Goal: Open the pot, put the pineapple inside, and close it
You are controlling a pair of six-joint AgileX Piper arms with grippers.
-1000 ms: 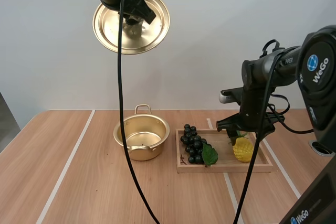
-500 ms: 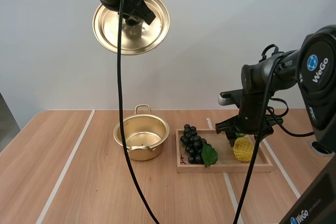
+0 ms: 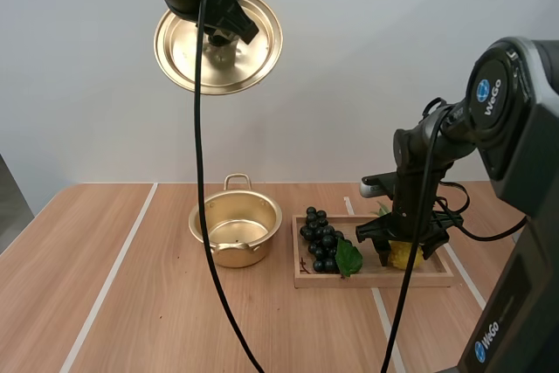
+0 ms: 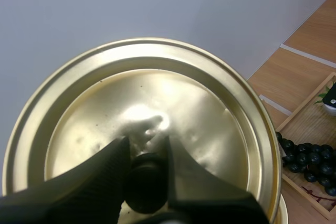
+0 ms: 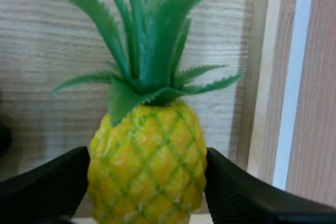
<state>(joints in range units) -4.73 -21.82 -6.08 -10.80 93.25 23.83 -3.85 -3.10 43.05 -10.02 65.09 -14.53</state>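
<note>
**Lid held high on the left, right gripper on the pineapple in the tray**

The left gripper (image 3: 220,34) is high above the far left of the table. Its two black fingers (image 4: 105,169) pinch the small black round knob (image 4: 144,182) of the round gold metal lid (image 3: 188,54). The lid hangs tilted almost on edge, with its knob side facing the near side, well apart from the pot below.

The gold metal pot with loop handles (image 3: 253,246) stands upright and open on the light wooden table (image 3: 131,303), its shiny inside showing. Just right of it, close but not touching, lies the shallow rectangular wooden tray (image 3: 376,279).

A bunch of dark round grapes (image 3: 319,238) with a green leaf (image 3: 349,258) fills the left end of the tray. The yellow pineapple with a green spiky crown (image 5: 147,156) lies on the tray floor at the right end, its crown pointing toward the far rim.

The right gripper (image 3: 406,255) comes down on the pineapple from above. In the right wrist view its black fingers (image 5: 47,182) are spread to the width of the fruit, one on each flank. They are still fully open, so the yellow body is not yet pinched between them. The fruit is not lifted off the tray floor.

A white stripe on the table (image 5: 294,77) runs just beside the tray's right rim.
</note>
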